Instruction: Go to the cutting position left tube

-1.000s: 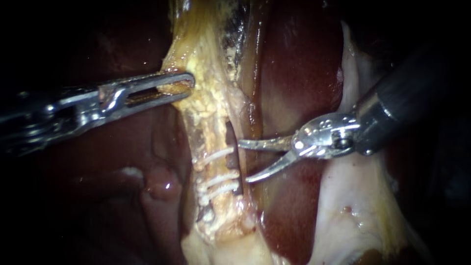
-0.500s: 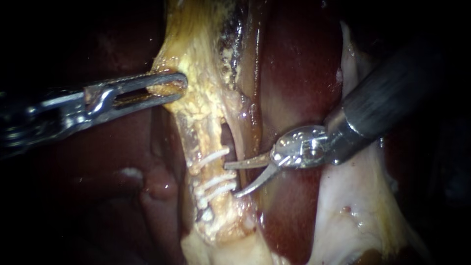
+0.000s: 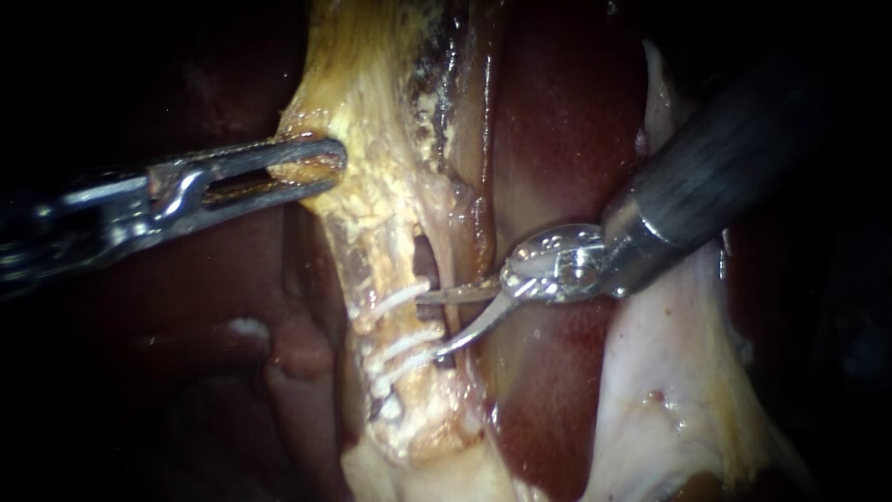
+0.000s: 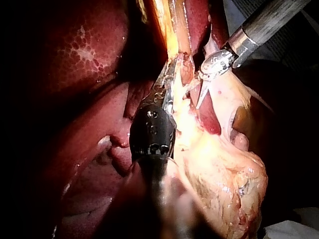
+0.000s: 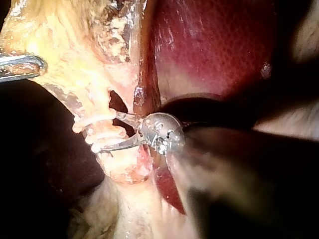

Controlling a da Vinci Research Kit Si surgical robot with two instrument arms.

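**A:** Where do the blades stand?

**B:** The right instrument (image 3: 429, 325) has its two blades moderately parted and grips nothing. Their tips lie at the right edge of the left tube (image 3: 386, 251). One blade is beside the upper of the clips (image 3: 401, 299), the other beside the lower pair.

**A:** So the cut belongs on the bare stretch between the clips?

**B:** I judge so. The blades should straddle the whole tube there, square across it, touching no clip. Whether a blade already passes behind the tube, I cannot tell.

**A:** What lies around it?

**B:** Just above the clips a dark gap (image 3: 424, 256) opens beside the tube. A thin strand of tissue (image 3: 448, 234) borders the gap, and the upper blade could catch it. Farther up and left of the clips, the left instrument (image 3: 321, 169) has its jaws closed on yellow tissue (image 3: 358, 112), seemingly drawing the tube taut. Behind, right of the clips, is the liver (image 3: 557, 121), with pale tissue (image 3: 669, 372) lower down.
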